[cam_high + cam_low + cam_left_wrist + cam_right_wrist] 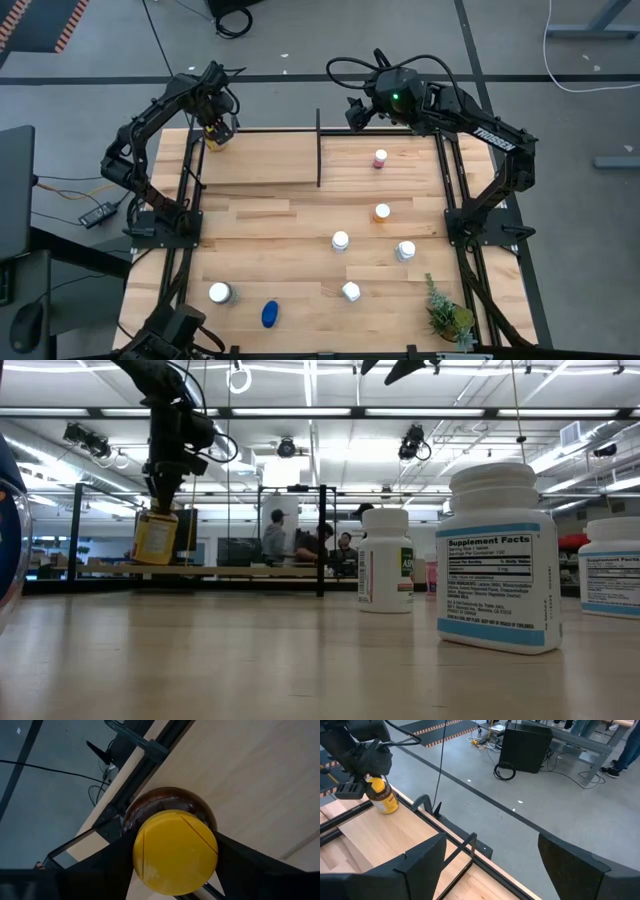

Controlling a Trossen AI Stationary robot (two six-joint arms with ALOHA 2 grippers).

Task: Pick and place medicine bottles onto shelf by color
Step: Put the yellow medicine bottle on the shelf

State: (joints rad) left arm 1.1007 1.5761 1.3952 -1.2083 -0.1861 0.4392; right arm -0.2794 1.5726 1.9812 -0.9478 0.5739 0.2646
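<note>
Amber bottle directly under your left gripper, upright, at the far left corner of the shelf.

Your left gripper (214,118) straddles the yellow cap of the amber bottle (215,137), fingers (100,870) against either side of it, the bottle's long axis vertical in line with the gripper. In the low view its base seems to sit on the shelf (260,160) boards, just inside the corner rails. Your right gripper (357,113) hangs wide apart and empty over the far rail, well away; any release is the left arm's.

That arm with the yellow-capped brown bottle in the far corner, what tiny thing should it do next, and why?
Probably open wider and lift away. The left pincer flanks the amber bottle's yellow cap, and the bottle appears to stand on the shelf in its far left corner.
</note>
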